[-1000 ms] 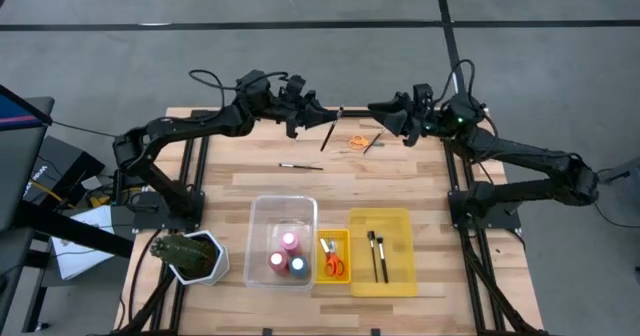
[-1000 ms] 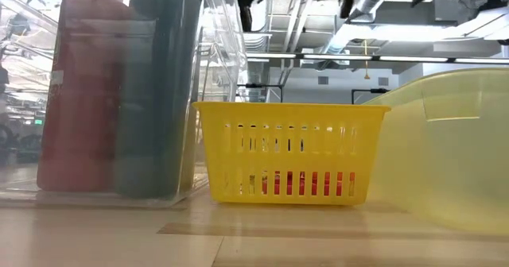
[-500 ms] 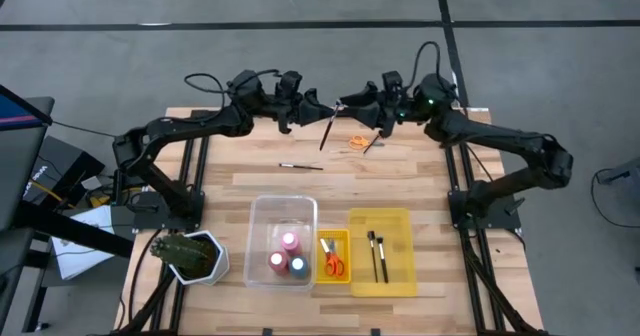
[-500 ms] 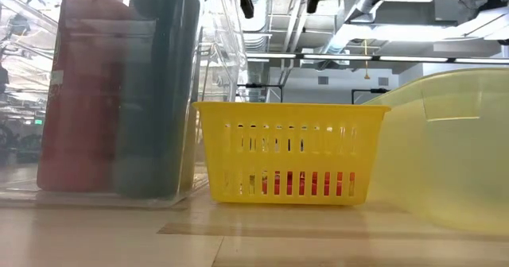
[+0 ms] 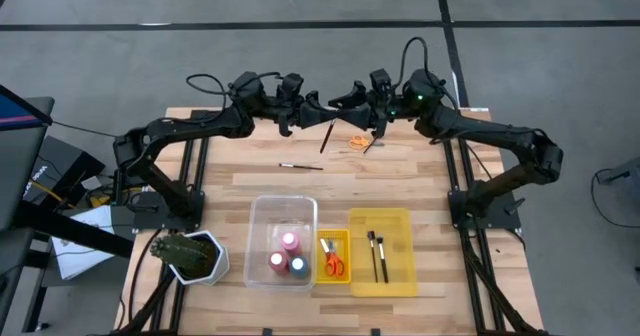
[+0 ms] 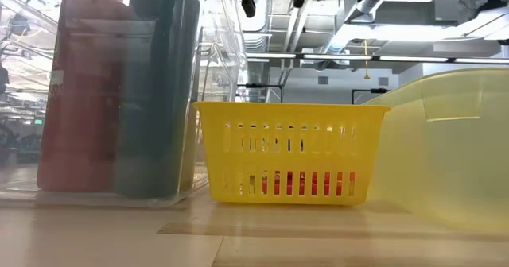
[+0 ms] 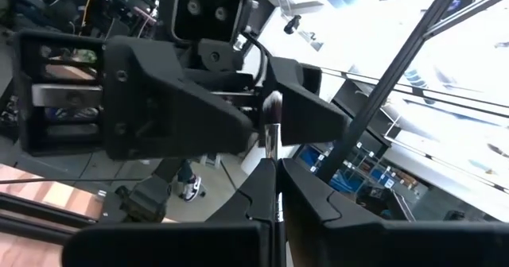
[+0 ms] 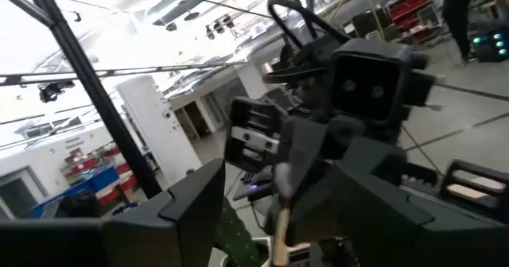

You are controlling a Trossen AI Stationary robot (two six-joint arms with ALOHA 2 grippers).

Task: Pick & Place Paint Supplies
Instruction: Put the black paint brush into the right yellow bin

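My left gripper (image 5: pixel 318 109) hangs above the table's far edge, shut on a thin dark-handled paintbrush (image 5: pixel 328 136). My right gripper (image 5: pixel 338 100) faces it, open. Its two fingers (image 7: pixel 312 100) stand on either side of the brush's bristle end (image 7: pixel 272 108) and I see no touch. The right wrist view shows the same bristle end (image 8: pixel 282 176) in the gap. A second brush (image 5: pixel 300 165), a third brush (image 5: pixel 372 142) and orange-handled scissors (image 5: pixel 357 140) lie flat on the table. My left gripper pinches the paintbrush's shaft (image 7: pixel 272 179) just below the bristle end, between its two fingers, coming level from the table's left. The brush is lifted clear. Its bristle end sticks out past the fingers and its handle (image 5: pixel 324 144) slants down toward the near side.
Near the front edge stand a clear bin (image 5: pixel 282 212) with three paint bottles, a small yellow basket (image 5: pixel 333 238) with scissors, and a yellow bin (image 5: pixel 396 222) with two brushes. A potted plant (image 5: pixel 187 254) sits at the near left corner. Bare wood lies in the middle.
My right gripper has moved along the far edge toward the table's left, up to my left gripper, until its open fingers stand around the brush's bristle end. The brush has stayed where it was, lifted clear.
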